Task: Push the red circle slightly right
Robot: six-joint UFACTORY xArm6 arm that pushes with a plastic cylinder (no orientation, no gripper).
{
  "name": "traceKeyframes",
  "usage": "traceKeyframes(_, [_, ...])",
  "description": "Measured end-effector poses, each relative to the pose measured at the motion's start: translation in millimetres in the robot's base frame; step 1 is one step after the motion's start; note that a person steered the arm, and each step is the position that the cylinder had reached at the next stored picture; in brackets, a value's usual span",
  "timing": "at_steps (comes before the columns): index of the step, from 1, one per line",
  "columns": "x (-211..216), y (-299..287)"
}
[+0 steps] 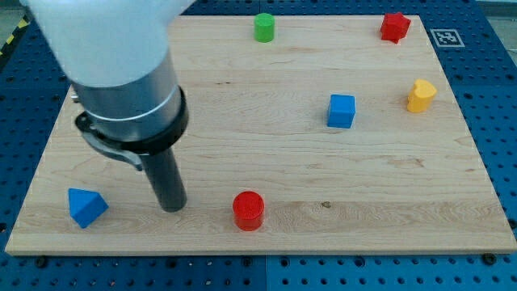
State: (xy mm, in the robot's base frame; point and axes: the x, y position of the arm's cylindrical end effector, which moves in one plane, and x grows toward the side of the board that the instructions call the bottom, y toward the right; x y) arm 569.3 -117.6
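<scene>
The red circle (249,210) is a short red cylinder near the board's bottom edge, a little left of centre. My tip (172,208) is the lower end of the dark rod, resting on the board to the left of the red circle with a clear gap between them. The blue triangle block (86,207) lies further left of the tip, near the bottom left corner. The arm's large grey body (121,73) fills the view's upper left and hides that part of the board.
A green cylinder (264,27) stands at the top centre. A red star-shaped block (395,27) is at the top right. A yellow block (420,95) and a blue cube (342,111) lie on the right side. The wooden board (323,178) rests on a blue perforated table.
</scene>
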Motion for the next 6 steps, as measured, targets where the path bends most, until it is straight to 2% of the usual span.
traceKeyframes(4, [18,16])
traceKeyframes(6, [18,69])
